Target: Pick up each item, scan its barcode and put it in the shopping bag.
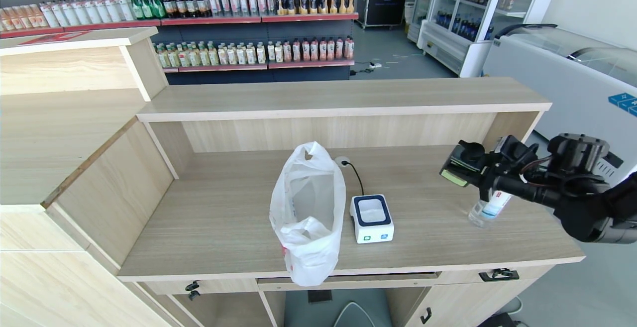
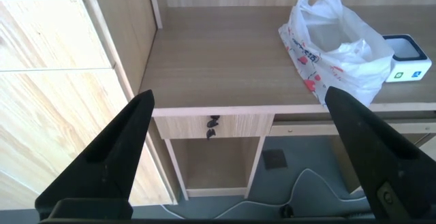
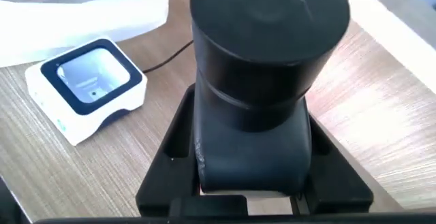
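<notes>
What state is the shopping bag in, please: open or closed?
Open. The shopping bag stands upright on the counter beside the scanner, its mouth gaping so the pale inside shows.

Head cam: up high, facing forward and down over counter [image 1: 214, 217], whole worktop in frame, set well back. Left wrist cam: lowish, out front of counter's left end, looking across at shopping bag [image 2: 334, 43]. Right wrist cam: super close, looking down onto worktop. Shared by all three: scanner [image 3: 85, 88] plus bag.
</notes>
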Motion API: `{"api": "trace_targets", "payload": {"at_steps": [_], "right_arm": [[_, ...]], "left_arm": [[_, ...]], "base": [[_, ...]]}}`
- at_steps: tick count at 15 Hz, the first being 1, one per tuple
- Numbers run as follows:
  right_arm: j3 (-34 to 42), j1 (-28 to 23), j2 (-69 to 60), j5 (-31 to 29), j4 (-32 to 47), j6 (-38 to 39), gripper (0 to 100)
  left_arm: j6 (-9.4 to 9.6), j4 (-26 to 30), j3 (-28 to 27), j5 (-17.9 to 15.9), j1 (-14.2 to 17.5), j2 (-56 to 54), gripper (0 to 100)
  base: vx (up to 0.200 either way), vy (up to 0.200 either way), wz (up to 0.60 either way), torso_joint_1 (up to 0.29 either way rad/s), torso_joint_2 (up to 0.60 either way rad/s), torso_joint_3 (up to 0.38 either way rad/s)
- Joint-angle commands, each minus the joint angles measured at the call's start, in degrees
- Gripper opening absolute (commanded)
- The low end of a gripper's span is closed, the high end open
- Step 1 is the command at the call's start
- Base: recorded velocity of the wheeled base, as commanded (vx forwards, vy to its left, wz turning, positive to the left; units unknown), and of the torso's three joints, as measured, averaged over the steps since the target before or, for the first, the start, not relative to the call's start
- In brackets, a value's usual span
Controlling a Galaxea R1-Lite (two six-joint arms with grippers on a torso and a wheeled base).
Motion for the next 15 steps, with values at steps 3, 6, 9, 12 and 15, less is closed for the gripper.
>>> {"api": "trace_targets", "payload": {"at_steps": [3, 6, 9, 12, 15], "right_arm": [[16.9, -0.2, -28.2, 0.3, 8.5, -13.5, 0], [16.9, -0.3, -31.2, 5.6, 10.0, -26.5, 0], [15.8, 3.7, -33.8, 7.8, 10.8, -53.6, 0], [15.5, 14.0, -33.9, 8.1, 6.2, -78.8, 0], [17.0, 21.9, -34.3, 10.9, -6.9, -91.7, 0]], "left_arm": [[-0.02, 0.0, 0.0, 0.0, 0.0, 0.0, 100], [-0.02, 0.0, 0.0, 0.0, 0.0, 0.0, 100], [-0.02, 0.0, 0.0, 0.0, 0.0, 0.0, 100], [-0.02, 0.0, 0.0, 0.0, 0.0, 0.0, 100], [-0.02, 0.0, 0.0, 0.0, 0.0, 0.0, 100]], "base": [[0.0, 0.0, 0.0, 0.0, 0.0, 0.0], [0.0, 0.0, 0.0, 0.0, 0.0, 0.0], [0.0, 0.0, 0.0, 0.0, 0.0, 0.0], [0.0, 0.0, 0.0, 0.0, 0.0, 0.0], [0.0, 0.0, 0.0, 0.0, 0.0, 0.0]]}}
